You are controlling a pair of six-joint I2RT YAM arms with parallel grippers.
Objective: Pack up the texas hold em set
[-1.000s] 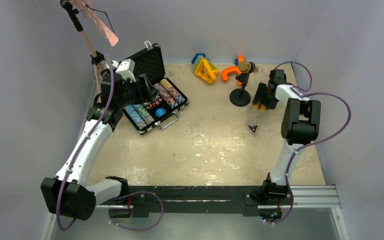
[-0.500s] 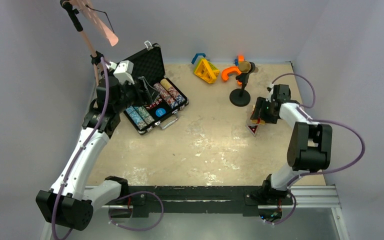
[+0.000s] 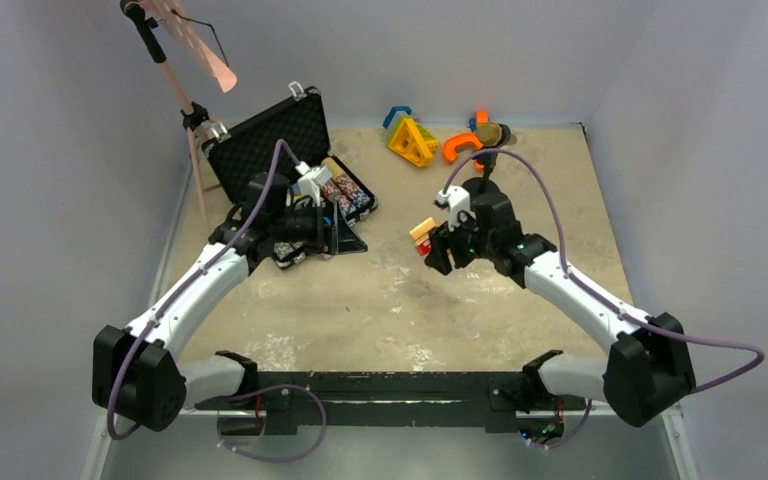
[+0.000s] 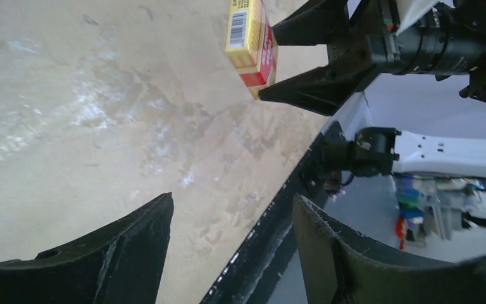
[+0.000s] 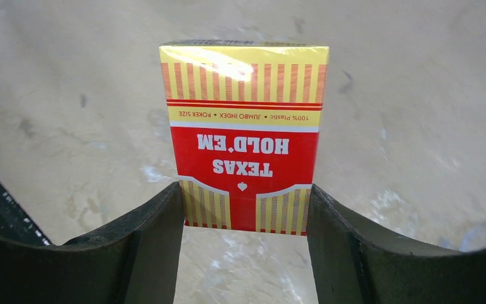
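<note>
Texas hold em card deck (image 5: 243, 126), red and yellow, is clamped by its sides between the fingers of our right pincer (image 5: 245, 197), over the middle of the tabletop (image 3: 440, 310). Our left pincer (image 4: 231, 209) stands open with nothing between its fingers; it points toward the deck from just in front of the black briefcase (image 3: 260, 140). We see the briefcase lying open at the far left, chip stacks (image 3: 348, 192) inside. Toy shapes (image 3: 412, 140) and a microphone (image 3: 490, 133) sit near the far wall. Pale grey walls (image 3: 520, 50) enclose three sides.

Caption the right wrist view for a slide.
Right gripper clamps a red-and-yellow Texas Hold'em card deck by one end above the beige tabletop.
</note>
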